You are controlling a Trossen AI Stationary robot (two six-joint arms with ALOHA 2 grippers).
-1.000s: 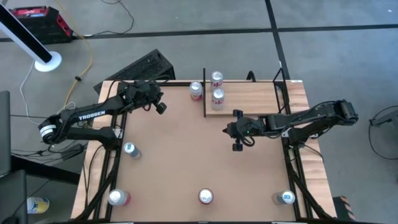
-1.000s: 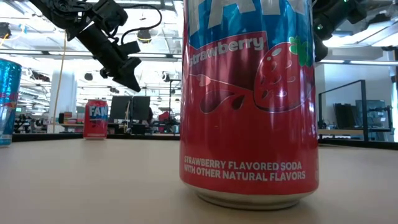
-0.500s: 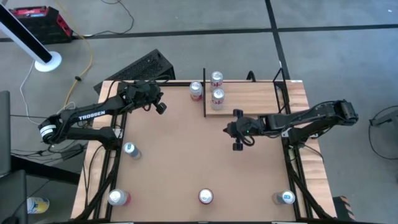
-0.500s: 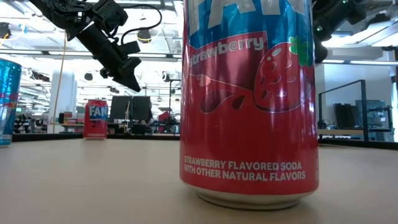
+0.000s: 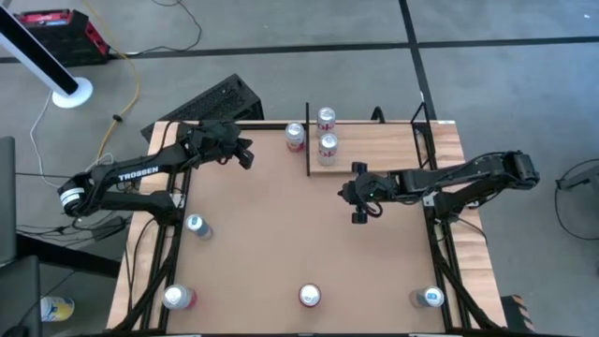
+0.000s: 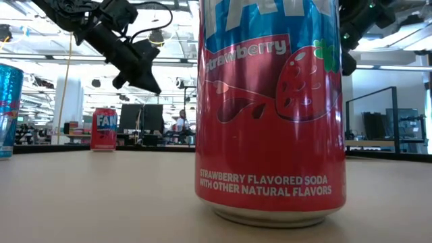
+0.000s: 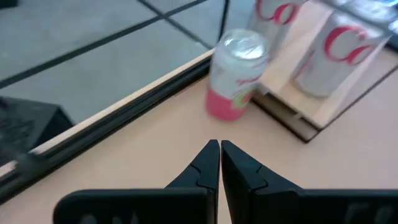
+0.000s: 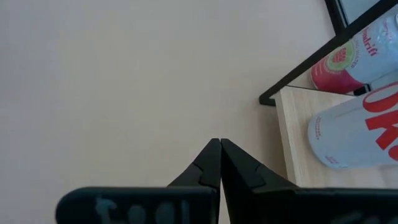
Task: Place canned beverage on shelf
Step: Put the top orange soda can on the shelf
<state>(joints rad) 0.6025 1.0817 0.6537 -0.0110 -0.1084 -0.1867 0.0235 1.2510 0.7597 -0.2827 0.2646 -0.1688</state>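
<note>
The pale wood shelf (image 5: 374, 145) with thin black posts sits at the table's far right. Two white cans with red letters (image 5: 328, 148) (image 5: 326, 119) stand on its left end. A pink can (image 5: 295, 137) stands upright on the table just left of the shelf; it also shows in the left wrist view (image 7: 236, 74). My left gripper (image 5: 248, 157) is shut and empty, above the table left of the pink can, pointing at it (image 7: 219, 146). My right gripper (image 5: 346, 194) is shut and empty, above the table near the shelf's near left corner (image 8: 298, 143).
Several more cans stand on the table: a blue one (image 5: 195, 225) at the left, a red one (image 5: 176, 298) at the near left, a red strawberry soda (image 5: 309, 296) at the near edge that fills the low view (image 6: 270, 108), and a blue one (image 5: 429, 298) at the near right.
My left gripper has gone a little toward the table's right, toward the pink can, and has turned somewhat. It stays shut.
</note>
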